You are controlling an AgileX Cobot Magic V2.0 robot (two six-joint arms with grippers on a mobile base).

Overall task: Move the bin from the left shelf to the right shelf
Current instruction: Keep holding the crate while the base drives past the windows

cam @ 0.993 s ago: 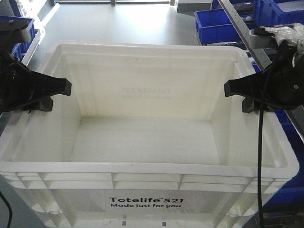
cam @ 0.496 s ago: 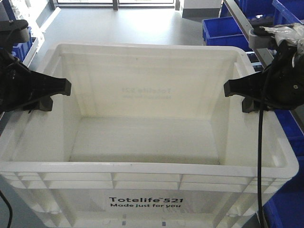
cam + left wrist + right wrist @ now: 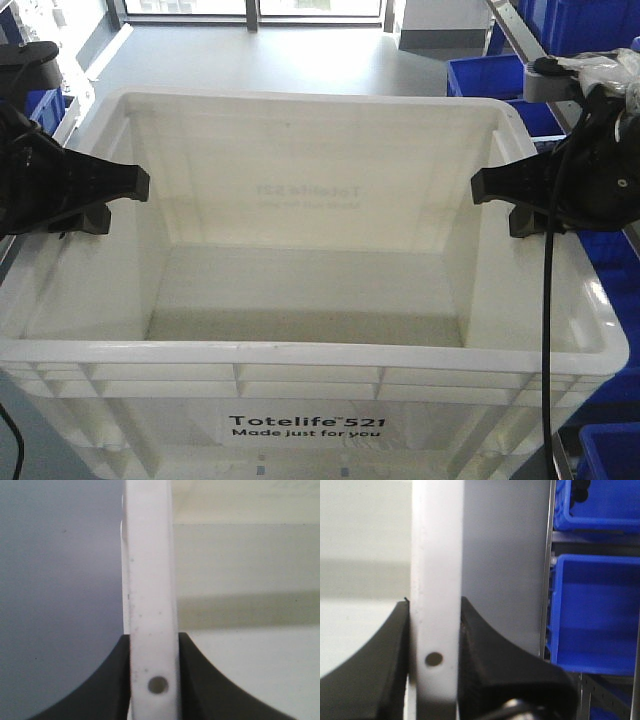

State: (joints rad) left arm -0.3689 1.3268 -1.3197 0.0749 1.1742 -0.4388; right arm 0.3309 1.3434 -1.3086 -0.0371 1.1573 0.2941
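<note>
The bin (image 3: pixel 300 355), a large white tote printed "Totelife 521", fills the front view and is empty inside. My left gripper (image 3: pixel 112 195) is shut on its left rim. My right gripper (image 3: pixel 503 200) is shut on its right rim. In the left wrist view the white rim (image 3: pixel 150 570) runs upright between the two black fingers of the left gripper (image 3: pixel 153 677), both pressed against it. The right wrist view shows the same: the rim (image 3: pixel 436 555) is pinched in the right gripper (image 3: pixel 435 640).
Blue plastic bins (image 3: pixel 495 75) sit on a metal shelf rack (image 3: pixel 522 45) at the right, close to the right arm. In the right wrist view, more blue bins (image 3: pixel 595 615) sit beside that rim. Grey floor (image 3: pixel 300 55) stretches ahead toward windows.
The backdrop has slid right and down behind the bin: the blue bins at the right moved toward the frame edge and windows came into view. Both grips and the bin's place in view are unchanged.
</note>
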